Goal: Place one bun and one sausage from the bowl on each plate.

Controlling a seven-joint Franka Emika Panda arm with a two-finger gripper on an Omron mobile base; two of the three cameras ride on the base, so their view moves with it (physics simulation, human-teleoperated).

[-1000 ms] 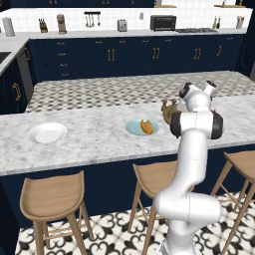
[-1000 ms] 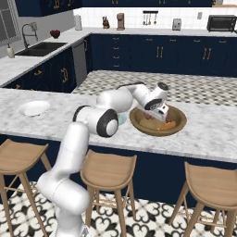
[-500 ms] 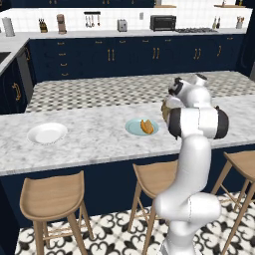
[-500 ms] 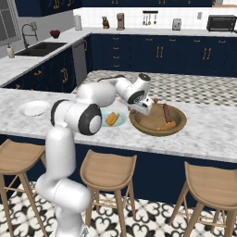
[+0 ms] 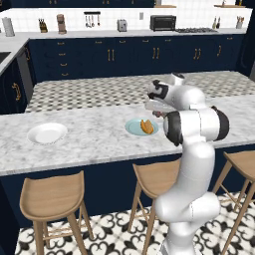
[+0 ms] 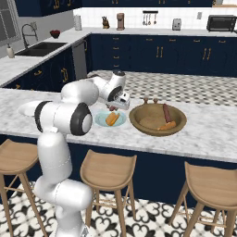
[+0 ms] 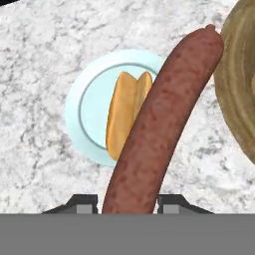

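My gripper (image 7: 127, 204) is shut on a long reddish-brown sausage (image 7: 159, 129) and hangs just above the pale teal plate (image 7: 82, 107). On that plate lies an orange bun (image 7: 127, 114), partly under the sausage in the hand view. In the right base view the gripper (image 6: 115, 105) hovers at the teal plate's (image 6: 102, 121) far edge, left of the brown wooden bowl (image 6: 157, 130). A second sausage (image 6: 165, 112) and a bun (image 6: 167, 125) lie in the bowl. The white plate (image 5: 47, 133) sits bare far to the left on the marble counter.
The bowl's rim (image 7: 239, 84) is close on the right of the hand view. Three wooden stools (image 5: 52, 196) stand below the counter's front edge. Bare marble lies between the two plates. Dark blue cabinets line the back wall.
The arm has swung left from over the bowl to over the teal plate, carrying the sausage with it. The jaws have kept the same grip.
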